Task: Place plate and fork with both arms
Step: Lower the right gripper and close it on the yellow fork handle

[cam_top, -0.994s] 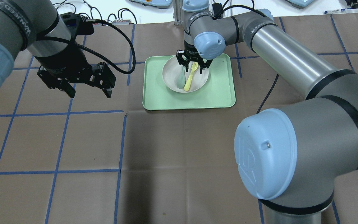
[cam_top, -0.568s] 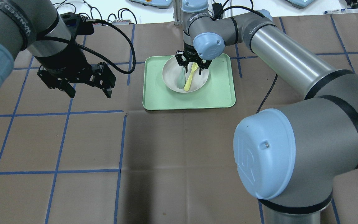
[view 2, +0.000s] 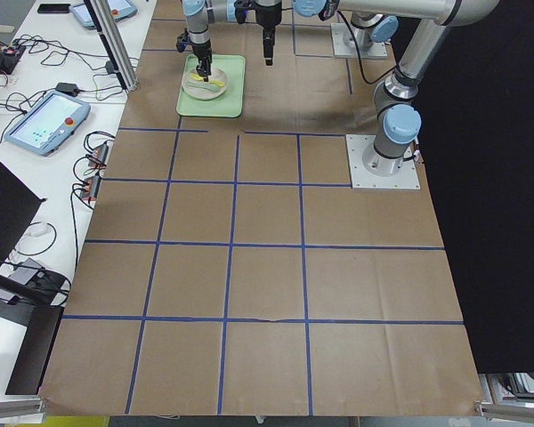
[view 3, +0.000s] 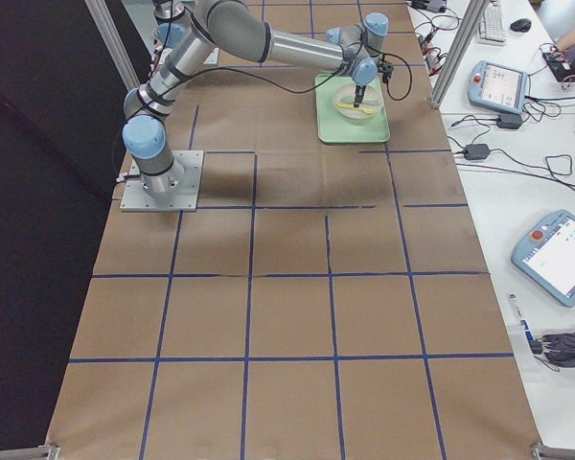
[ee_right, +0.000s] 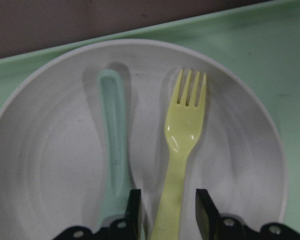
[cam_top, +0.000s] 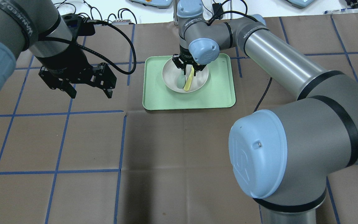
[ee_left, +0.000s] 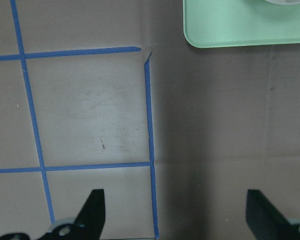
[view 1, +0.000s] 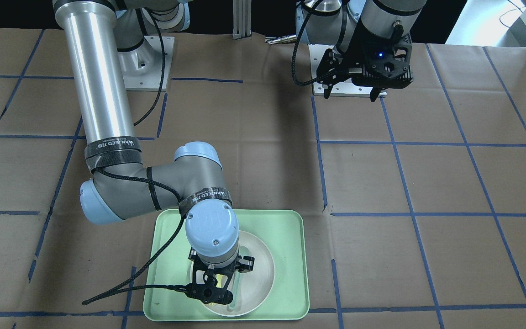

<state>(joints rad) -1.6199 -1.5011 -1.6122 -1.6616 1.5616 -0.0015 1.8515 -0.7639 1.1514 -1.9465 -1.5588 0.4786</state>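
The off-white plate sits on the light-green tray. The pale-yellow fork and a grey-green spoon lie side by side in the plate. My right gripper is low over the plate's far side. In the right wrist view its fingers stand on either side of the fork handle, with small gaps, so it is open. The spoon lies just left of the left finger. My left gripper is open and empty, above the table left of the tray.
Brown paper with blue tape lines covers the table. The tray's near corner shows in the left wrist view. The right arm's elbow hangs over the table beside the tray. Pendants and cables lie past the table's far edge.
My right gripper has come down and a little left over the fork handle, and its fingers have narrowed around it. The left arm has hardly moved.
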